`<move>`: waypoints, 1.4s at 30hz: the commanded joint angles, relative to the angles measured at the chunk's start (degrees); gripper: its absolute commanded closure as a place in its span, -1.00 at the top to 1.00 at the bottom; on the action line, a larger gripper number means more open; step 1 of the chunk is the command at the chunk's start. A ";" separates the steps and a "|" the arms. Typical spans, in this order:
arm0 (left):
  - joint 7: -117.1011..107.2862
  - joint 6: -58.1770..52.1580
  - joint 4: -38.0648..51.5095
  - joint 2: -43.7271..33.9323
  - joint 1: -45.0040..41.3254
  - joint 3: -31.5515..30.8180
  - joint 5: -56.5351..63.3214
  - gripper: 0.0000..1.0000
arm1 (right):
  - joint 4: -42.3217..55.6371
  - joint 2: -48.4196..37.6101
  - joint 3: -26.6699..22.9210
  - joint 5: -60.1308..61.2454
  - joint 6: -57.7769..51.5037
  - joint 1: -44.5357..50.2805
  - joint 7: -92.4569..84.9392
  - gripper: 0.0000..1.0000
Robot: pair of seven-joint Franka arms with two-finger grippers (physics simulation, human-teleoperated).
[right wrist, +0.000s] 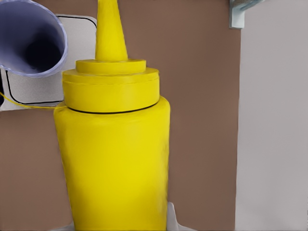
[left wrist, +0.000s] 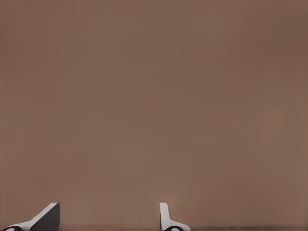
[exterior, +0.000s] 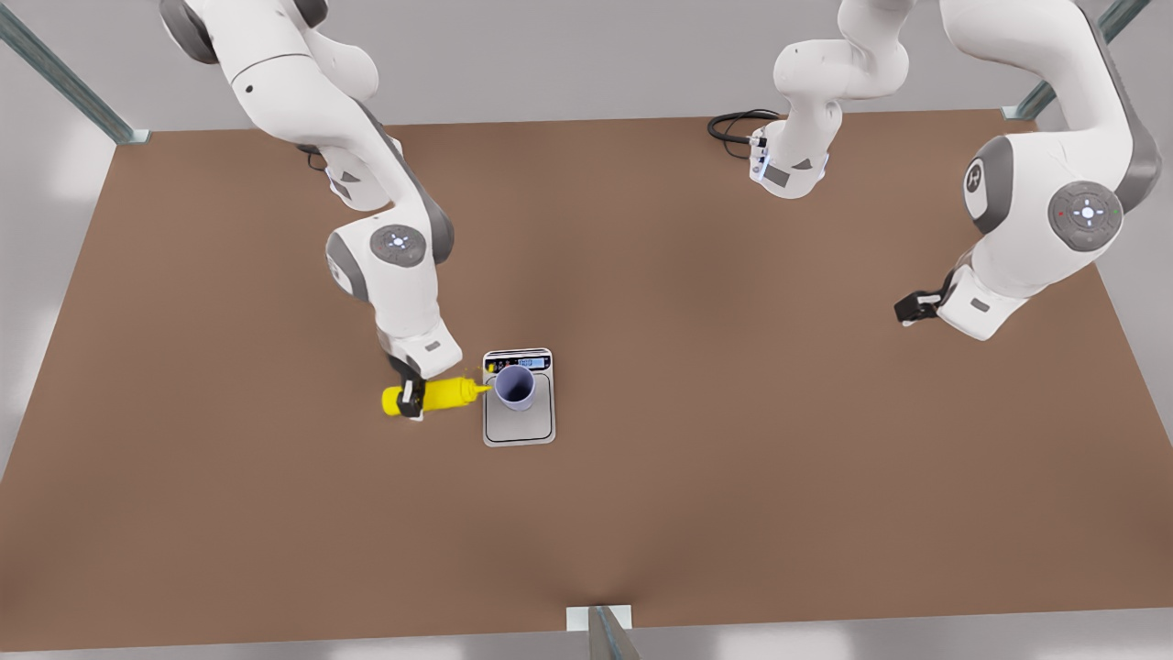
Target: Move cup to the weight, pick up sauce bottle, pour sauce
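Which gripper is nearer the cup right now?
The right gripper: it is shut on the sauce bottle, tipped sideways with its nozzle at the cup on the weight. The left gripper waits open over bare table, far toward the front view's right.

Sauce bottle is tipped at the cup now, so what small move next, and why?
Probably hold the tilt with the right gripper: the sauce bottle lies sideways, nozzle at the cup rim on the scale. The left gripper waits, open.
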 commanded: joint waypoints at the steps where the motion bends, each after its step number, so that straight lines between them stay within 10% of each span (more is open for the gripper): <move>1: 0.08 0.00 0.00 0.14 0.06 -0.01 0.03 1.00 | -0.20 0.01 0.01 -0.42 0.00 -0.01 0.35 0.21; 24: -0.01 0.53 0.00 0.58 -0.38 -0.01 -0.06 1.00 | 2.52 6.34 -0.26 -16.68 -9.23 3.77 1.58 0.21; 42: -0.10 0.00 0.09 1.29 -1.35 -0.01 -0.06 1.00 | -3.63 8.53 -0.35 89.76 -11.16 -24.71 -82.17 0.22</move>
